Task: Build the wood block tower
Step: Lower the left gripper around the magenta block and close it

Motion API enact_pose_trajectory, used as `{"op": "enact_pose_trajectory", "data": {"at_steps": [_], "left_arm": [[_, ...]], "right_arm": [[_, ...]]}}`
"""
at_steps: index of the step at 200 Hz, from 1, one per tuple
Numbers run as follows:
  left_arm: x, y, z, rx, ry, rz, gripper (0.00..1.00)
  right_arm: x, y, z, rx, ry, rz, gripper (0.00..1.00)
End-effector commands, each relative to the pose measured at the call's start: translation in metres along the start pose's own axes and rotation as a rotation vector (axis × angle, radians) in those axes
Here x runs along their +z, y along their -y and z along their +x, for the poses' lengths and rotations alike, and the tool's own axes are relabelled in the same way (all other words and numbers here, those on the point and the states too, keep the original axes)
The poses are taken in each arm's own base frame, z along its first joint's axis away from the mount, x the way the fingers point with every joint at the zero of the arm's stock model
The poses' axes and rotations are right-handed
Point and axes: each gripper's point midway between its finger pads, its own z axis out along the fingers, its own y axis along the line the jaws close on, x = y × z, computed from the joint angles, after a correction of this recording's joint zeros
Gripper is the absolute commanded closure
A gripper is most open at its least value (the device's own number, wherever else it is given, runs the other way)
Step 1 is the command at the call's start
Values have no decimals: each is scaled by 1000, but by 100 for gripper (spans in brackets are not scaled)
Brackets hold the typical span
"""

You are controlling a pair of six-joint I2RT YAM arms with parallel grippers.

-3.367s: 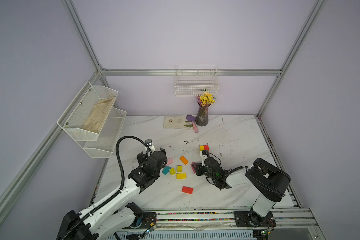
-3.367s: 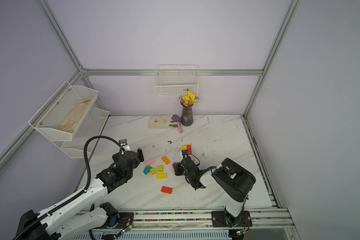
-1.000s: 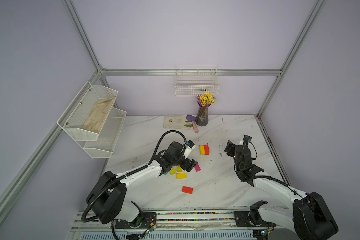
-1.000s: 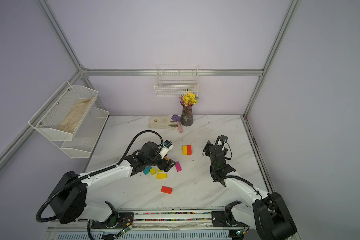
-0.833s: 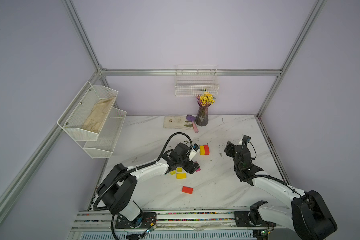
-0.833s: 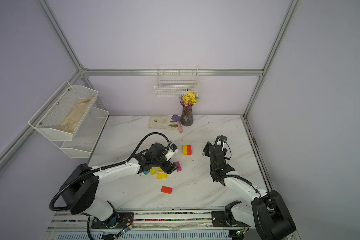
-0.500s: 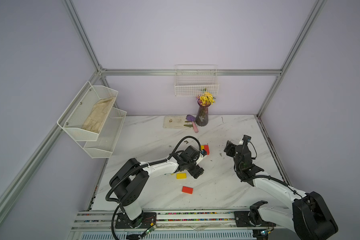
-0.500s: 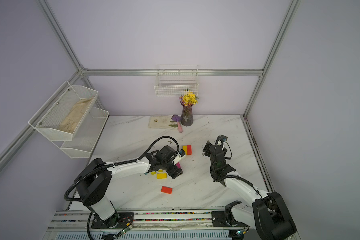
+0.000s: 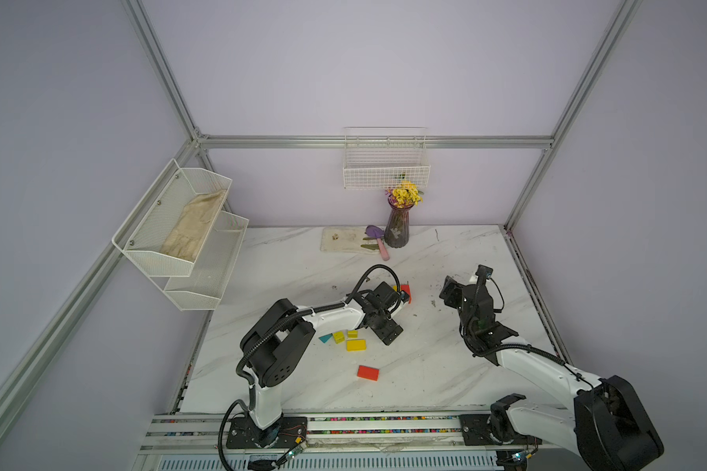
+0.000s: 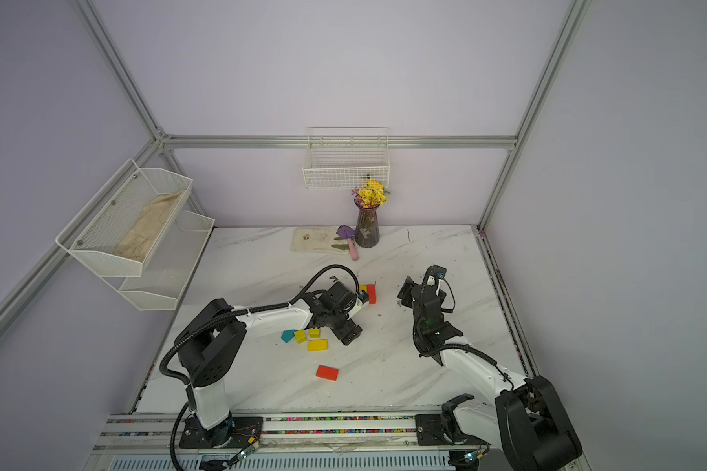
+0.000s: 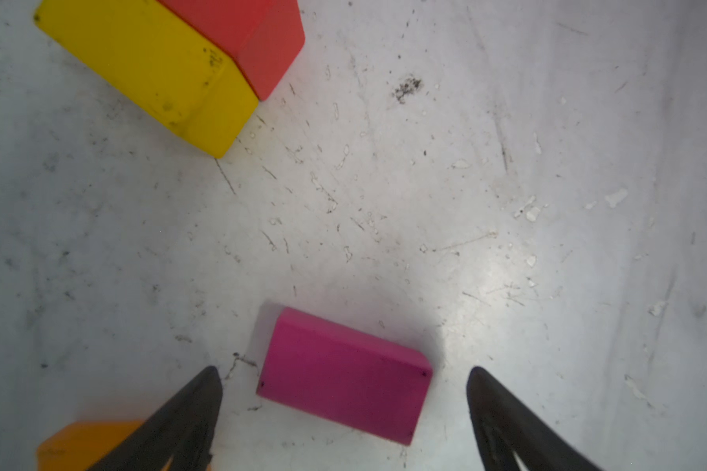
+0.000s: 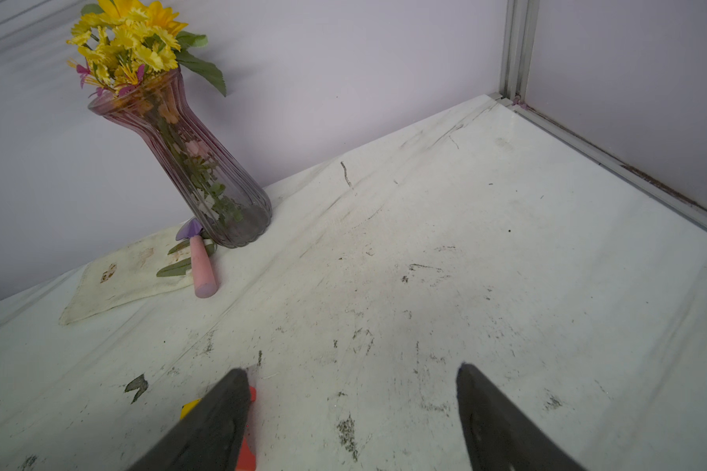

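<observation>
Moved right since a second ago, our left tool [image 11: 342, 369] is straddling the magenta block [image 11: 343, 385], spread, not touching; we are holding the right tool [image 12: 352, 368] spread, empty.

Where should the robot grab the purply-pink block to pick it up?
Probably from straight above, pinching the magenta block by its two short ends. It lies flat on the table with nothing touching it, and the left end effector has its open jaws outside those ends, slightly skewed.
</observation>
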Motion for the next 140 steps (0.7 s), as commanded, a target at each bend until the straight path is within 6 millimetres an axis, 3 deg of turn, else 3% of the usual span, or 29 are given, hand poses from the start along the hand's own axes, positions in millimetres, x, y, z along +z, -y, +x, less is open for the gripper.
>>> {"op": "enact_pose_trajectory", "data": {"at_steps": [1,140], "left_arm": [[-10,-3,-38,32,70,3,7],[-18,14,-29,46,49,97,17]], "right_arm": [[0,-3,-10,19,22,-9,18],[-1,-3,-9,18,23,-10,18]]}}
